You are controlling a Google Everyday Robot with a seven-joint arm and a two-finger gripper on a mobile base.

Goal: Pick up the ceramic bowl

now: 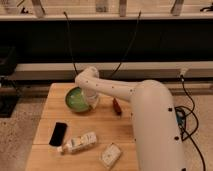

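The ceramic bowl (76,99), round, glossy green with a darker rim, sits at the back left of the wooden table (47,117). My white arm reaches in from the lower right and bends down to it. My gripper (93,101) is at the bowl's right rim, covering that edge, and is shut on the rim. I cannot tell whether the bowl rests on the table or is just off it.
A small red object (116,106) lies right of the bowl. A black phone (57,133), a white bottle on its side (80,143) and a white packet (111,155) lie near the front. A dark shelf and cables run behind the table.
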